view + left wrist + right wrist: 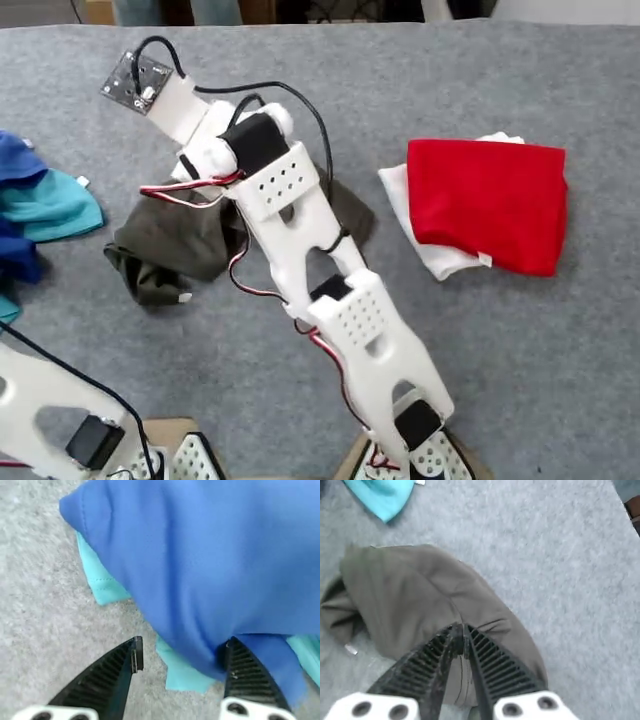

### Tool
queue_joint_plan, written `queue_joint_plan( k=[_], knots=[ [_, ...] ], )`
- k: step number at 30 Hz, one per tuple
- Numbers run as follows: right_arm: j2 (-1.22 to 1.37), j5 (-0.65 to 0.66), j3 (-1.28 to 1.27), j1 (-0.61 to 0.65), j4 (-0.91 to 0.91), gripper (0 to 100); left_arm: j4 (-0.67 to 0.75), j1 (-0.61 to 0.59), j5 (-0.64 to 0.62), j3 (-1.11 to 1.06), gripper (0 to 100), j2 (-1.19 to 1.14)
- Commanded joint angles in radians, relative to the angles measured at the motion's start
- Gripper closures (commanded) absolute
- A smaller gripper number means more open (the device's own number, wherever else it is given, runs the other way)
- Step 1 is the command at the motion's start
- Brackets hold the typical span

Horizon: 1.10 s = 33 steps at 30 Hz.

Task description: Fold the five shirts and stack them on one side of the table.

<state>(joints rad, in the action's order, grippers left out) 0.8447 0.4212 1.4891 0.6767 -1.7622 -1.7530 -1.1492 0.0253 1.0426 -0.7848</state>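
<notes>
Olive shirt [165, 240], crumpled left of centre in the high view, lying free beneath the closed right gripper [460, 630]: soft, light, limp, best taken near a hem; left gripper [181, 642] gaping wide at the blue shirt [200, 555], holding nothing.

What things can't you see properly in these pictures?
- High view: the right arm covers the middle of the olive shirt.
- High view: the red shirt hides most of the white shirt.
- High view: the blue shirt and teal shirt are cut off by the edge.
</notes>
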Motion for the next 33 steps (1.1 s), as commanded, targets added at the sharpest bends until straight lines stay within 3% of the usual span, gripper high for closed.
queue_joint_plan(
  k=[1, 10, 18, 24, 33],
  knots=[
    [-0.179, -0.002, -0.160, 0.023, -0.006, 98.0, -0.008, -0.001, 0.025, -0.051, 72, 0.109],
    [-0.512, 0.101, -0.773, 0.091, -0.002, 97.4, -0.003, 0.005, 0.075, -0.097, 72, 0.118],
    [-0.499, 0.101, -1.216, 0.167, 0.239, 76.6, -0.003, 0.012, 0.074, -0.097, 72, 0.118],
    [-0.378, 0.104, -1.285, 0.189, 0.425, 75.8, -0.003, 0.012, 0.074, -0.107, 72, 0.118],
    [-0.159, 0.097, -1.162, 0.184, 0.479, 75.8, -0.003, 0.012, 0.074, -0.107, 72, 0.117]
  ],
)
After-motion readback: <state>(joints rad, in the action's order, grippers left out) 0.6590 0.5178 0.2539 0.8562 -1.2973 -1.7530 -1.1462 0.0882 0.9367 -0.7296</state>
